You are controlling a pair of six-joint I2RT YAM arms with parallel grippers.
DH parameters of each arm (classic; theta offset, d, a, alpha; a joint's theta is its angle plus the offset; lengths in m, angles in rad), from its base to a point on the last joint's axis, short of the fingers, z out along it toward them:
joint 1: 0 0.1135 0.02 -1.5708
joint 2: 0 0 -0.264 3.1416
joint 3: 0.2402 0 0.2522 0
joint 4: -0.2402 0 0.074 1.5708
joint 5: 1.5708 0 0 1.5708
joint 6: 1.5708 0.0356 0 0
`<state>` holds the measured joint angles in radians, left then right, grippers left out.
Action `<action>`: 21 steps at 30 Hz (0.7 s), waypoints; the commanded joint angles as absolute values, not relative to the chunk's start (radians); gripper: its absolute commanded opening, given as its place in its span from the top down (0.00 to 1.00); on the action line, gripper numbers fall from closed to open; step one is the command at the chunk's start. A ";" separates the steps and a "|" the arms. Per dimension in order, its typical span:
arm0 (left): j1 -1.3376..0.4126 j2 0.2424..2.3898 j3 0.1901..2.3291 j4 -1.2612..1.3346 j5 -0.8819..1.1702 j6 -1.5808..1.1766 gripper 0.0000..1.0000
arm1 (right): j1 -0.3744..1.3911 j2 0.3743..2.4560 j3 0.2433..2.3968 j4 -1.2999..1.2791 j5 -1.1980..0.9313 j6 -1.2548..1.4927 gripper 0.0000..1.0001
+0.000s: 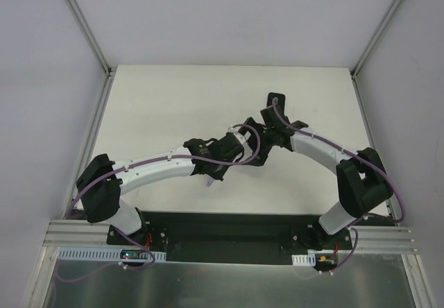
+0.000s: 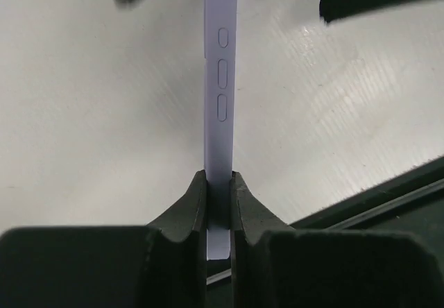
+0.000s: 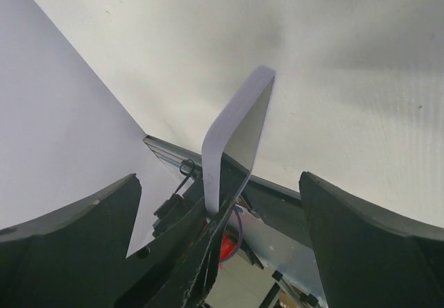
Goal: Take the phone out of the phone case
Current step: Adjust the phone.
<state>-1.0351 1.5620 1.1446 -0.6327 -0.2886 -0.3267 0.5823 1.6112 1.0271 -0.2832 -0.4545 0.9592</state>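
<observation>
I see my left gripper [image 2: 219, 183] clenched on one end of the phone [image 2: 220, 79], holding it off the table [image 1: 173, 100] near mid-table, where the two arms meet. The phone stands edge-on to the left wrist camera, its long axis running straight out from the fingers. Three button outlines [image 2: 223, 72] on its lavender narrow side are the only marks I can make out. My right gripper [image 3: 220, 177] is released, its fingers spread wide on either side of the phone's other end and clear of it.
</observation>
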 commanded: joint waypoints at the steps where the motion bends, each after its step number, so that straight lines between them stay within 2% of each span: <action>1: -1.034 1.456 1.121 -0.649 -0.230 -0.383 1.00 | 0.490 1.503 1.080 -0.339 -0.480 0.879 0.01; 10: -0.962 1.362 1.095 -0.583 -0.062 -0.396 1.00 | 0.347 1.424 1.045 -0.383 -0.491 0.769 0.01; 15: -0.821 1.292 1.069 -0.494 0.177 -0.431 1.00 | 0.341 1.353 0.996 -0.364 -0.502 0.674 0.01; 17: -0.766 1.261 1.043 -0.457 0.315 -0.463 1.00 | 0.342 1.299 0.960 -0.287 -0.537 0.657 0.01; 21: -0.680 1.224 1.020 -0.364 0.466 -0.524 1.00 | 0.342 1.206 0.876 -0.186 -0.607 0.598 0.01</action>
